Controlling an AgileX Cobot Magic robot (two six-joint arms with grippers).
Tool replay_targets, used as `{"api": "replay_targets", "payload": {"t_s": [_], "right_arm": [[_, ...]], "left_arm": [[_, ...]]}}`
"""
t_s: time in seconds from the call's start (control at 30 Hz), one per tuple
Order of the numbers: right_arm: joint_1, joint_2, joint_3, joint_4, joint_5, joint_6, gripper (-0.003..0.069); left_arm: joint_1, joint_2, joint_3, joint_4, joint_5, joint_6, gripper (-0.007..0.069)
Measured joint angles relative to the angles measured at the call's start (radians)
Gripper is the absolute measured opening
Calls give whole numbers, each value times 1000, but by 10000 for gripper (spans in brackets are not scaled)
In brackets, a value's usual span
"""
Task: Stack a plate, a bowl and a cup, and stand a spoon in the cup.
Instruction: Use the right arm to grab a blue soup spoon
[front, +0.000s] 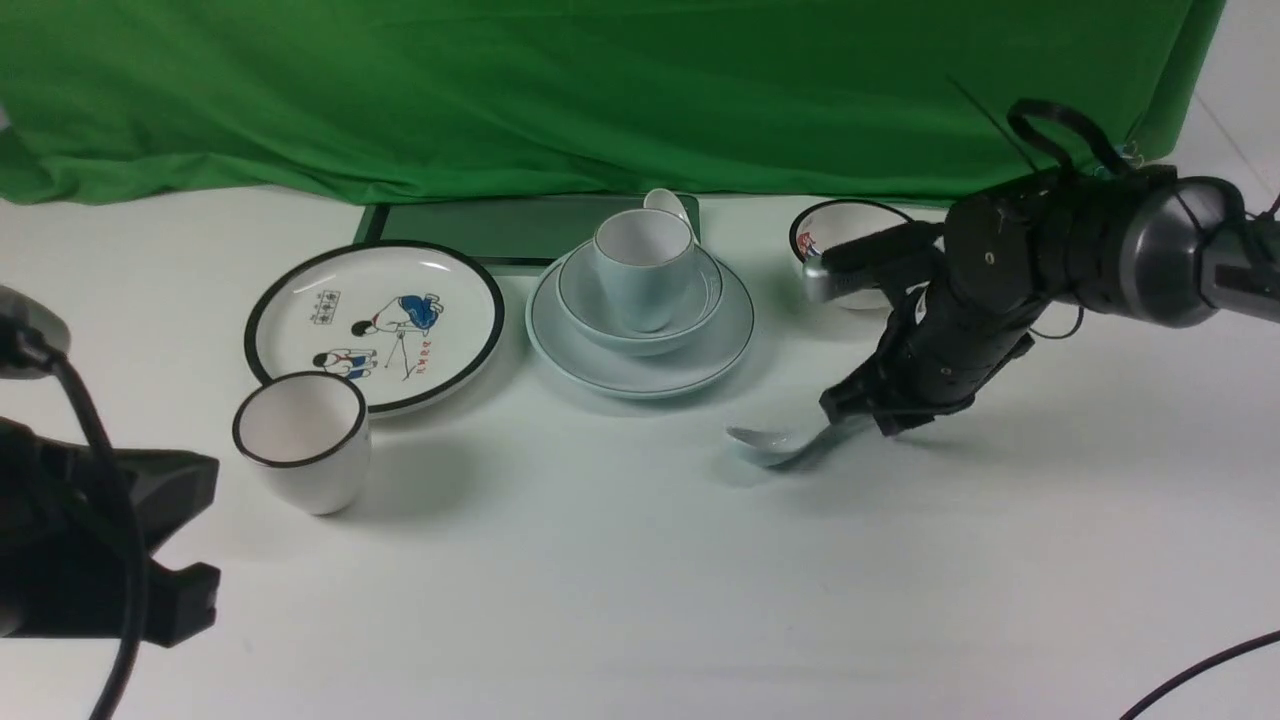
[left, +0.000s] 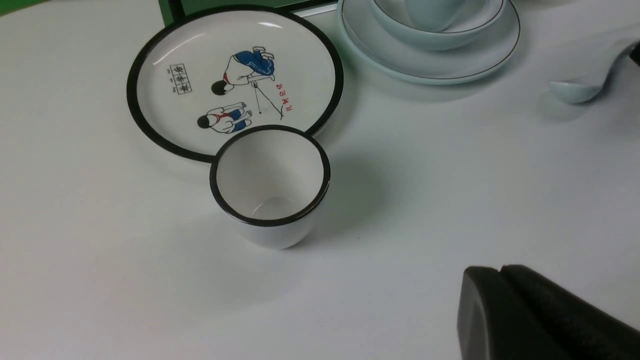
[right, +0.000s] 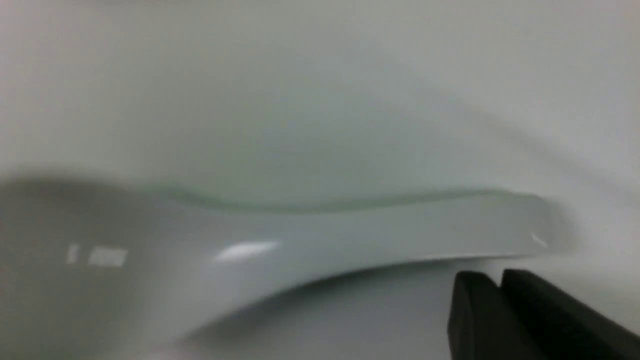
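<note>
Cup (front: 643, 265) in bowl (front: 592, 312) on plate (front: 700, 368), far centre. Spoon (front: 765, 442) on bench (front: 600, 560), handle at right gripper (front: 865, 415); hold impossible to tell. Left gripper (left: 500, 292) closed.

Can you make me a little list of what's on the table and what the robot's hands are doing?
stack: cup inside bowl, bowl on plate
spoon: down at the table, right of the plate, not in the cup yet
right hand: at the spoon's handle, grip unclear
left hand: shut, holding nothing
other dishes: picture plate, black-rimmed cup, small bowl at the back
</note>
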Motion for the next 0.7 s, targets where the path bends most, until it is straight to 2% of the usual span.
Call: {"api": "replay_targets", "payload": {"t_s": [0.1,0.2,0.27,0.47,0.57,0.7], "right_arm": [[-27,0,-15,1,-39,101,192],[-28,0,-44,43,28,122,268],[-28,0,-63,123,91,122,313],[-26,0,-66,325,80,113,385],[-17,8,-71,353,-5,120,451],[-1,42,-73,364,-49,150,465]], "left_arm": [[0,0,0,0,-1,0,-36],[0,0,0,0,-3,0,-34],[0,0,0,0,-5,0,-33],[0,0,0,0,-16,0,-31],[0,0,0,0,-22,0,-31],[0,0,0,-6,-23,0,-31]]}}
